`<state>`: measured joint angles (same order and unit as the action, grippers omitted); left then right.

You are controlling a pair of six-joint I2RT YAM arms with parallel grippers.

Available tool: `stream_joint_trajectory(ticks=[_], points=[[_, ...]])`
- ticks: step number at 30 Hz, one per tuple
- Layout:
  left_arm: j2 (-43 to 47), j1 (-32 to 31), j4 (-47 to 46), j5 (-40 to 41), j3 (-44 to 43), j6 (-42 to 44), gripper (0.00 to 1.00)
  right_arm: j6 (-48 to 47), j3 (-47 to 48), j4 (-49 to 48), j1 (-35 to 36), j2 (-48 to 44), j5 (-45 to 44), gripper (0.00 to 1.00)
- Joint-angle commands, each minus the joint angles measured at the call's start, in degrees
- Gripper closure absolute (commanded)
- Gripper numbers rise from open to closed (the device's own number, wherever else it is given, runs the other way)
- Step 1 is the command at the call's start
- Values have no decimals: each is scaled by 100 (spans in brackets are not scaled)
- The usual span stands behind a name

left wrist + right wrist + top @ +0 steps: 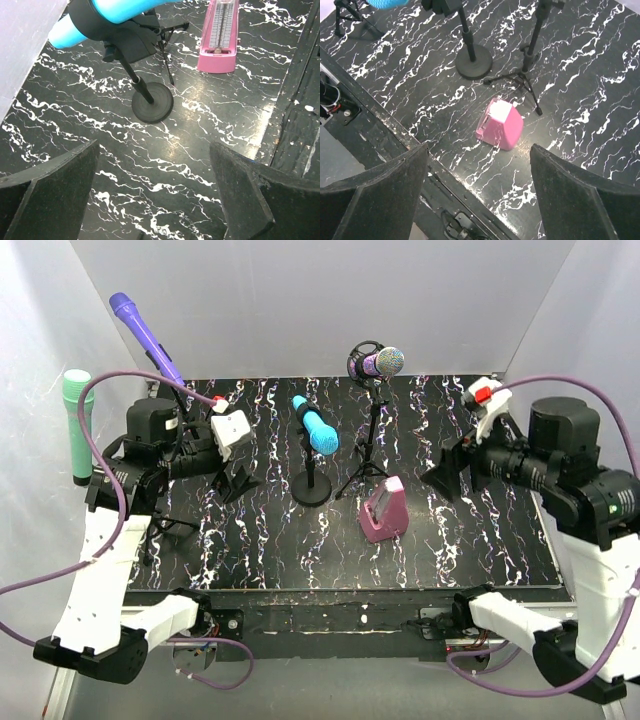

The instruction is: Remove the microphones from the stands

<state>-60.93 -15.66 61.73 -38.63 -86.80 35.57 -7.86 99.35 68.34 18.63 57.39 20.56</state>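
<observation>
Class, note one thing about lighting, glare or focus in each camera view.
Top external: even light, blue microphone sharp. Left wrist: glare streak on the tabletop, that microphone cropped at the top edge. Right wrist: pink metronome crisp, dark fingers soft-edged.

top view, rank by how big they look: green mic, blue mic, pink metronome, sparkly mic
1. green mic, clearly largest
2. pink metronome and blue mic look about alike, so not ranked
3. sparkly mic, smallest

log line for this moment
left tool: open, empty | right tool: open, empty | blue microphone: on stand, untouched
</observation>
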Motion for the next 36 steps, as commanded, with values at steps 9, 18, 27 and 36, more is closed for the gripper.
stream_joint_trajectory(ticks=[9,18,27,36], points=[[10,-16,-540,-198,14,257,9,-268,2044,-144,2590,1626,-1315,8],[291,-16,-584,40,155,-6,6,-59,2474,-1691,4666,2741,-5094,2],[459,-25,-469,66,252,-120,4,688,2695,-1640,4966,3384,-5721,4],[485,-16,-513,31,304,-261,3,1146,2396,-1305,4931,3464,-5448,13]])
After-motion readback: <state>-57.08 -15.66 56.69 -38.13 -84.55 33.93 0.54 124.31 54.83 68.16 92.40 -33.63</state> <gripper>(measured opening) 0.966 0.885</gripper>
